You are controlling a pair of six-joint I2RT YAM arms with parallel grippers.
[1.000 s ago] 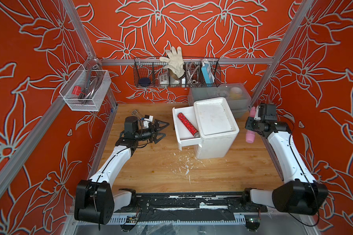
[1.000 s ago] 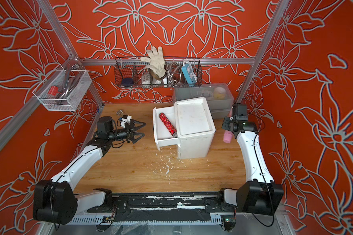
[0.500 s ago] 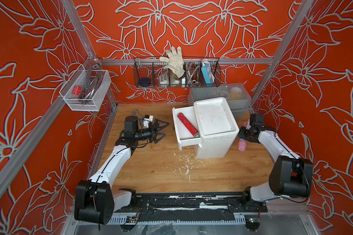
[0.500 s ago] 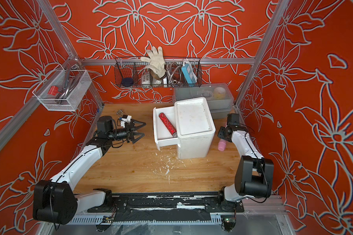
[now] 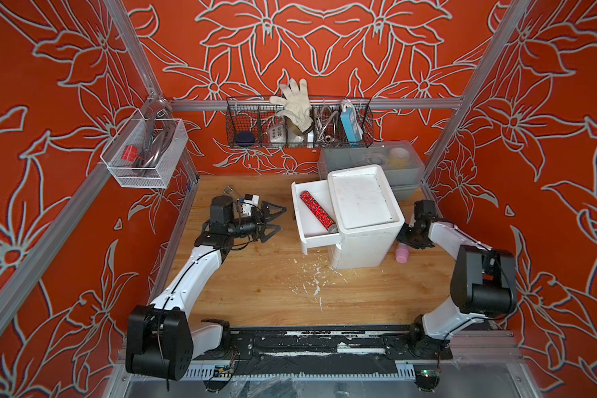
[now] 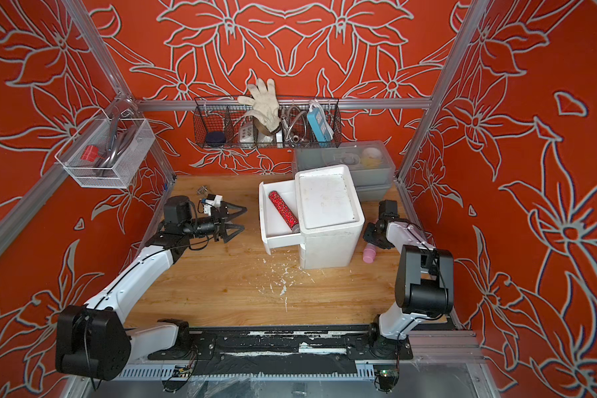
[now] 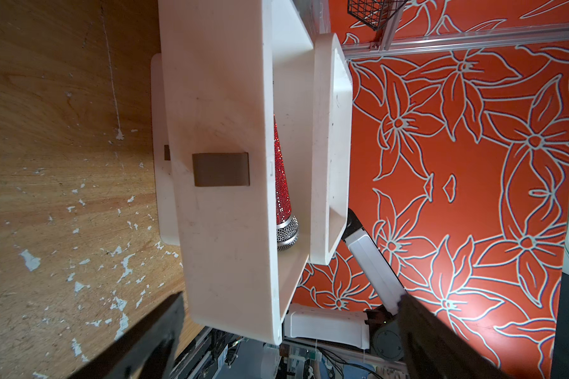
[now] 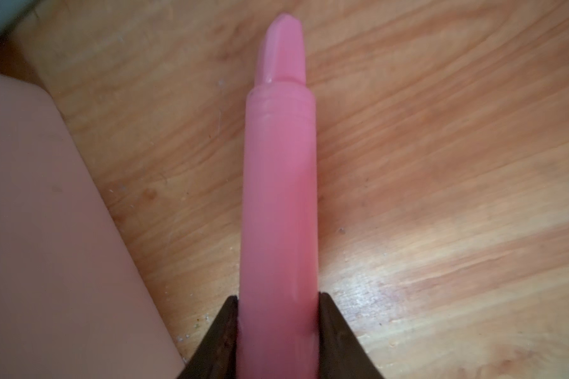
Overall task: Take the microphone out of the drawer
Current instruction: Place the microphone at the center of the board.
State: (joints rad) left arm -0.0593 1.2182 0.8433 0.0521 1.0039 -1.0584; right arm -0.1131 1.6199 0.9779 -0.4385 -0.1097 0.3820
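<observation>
Clock bearings are as seen in the top views, with 12 o'clock at the back wall.

1. Microphone [image 5: 316, 211]: red glitter body with a silver mesh head. It lies flat inside the drawer [image 5: 319, 238], head toward 5 o'clock and tail toward 11 o'clock. Nothing grips it.
2. Drawer: the top one of the white cabinet [image 5: 359, 248], pulled out toward 9 o'clock.
3. Left end effector [image 5: 280, 218]: jaws spread wide and holding nothing. It sits at 9 o'clock of the drawer, near it but apart, and points at the drawer front.
4. Right end effector [image 8: 278, 300]: jaws narrow, clamped on a pink stick [image 8: 280, 197]. It sits at 4 o'clock of the cabinet, low over the worktop [image 5: 255, 286]. Whether the stick touches the wood cannot be told.
5. White flecks [image 5: 311, 279]: scattered on the worktop at 6 o'clock of the cabinet.
</observation>
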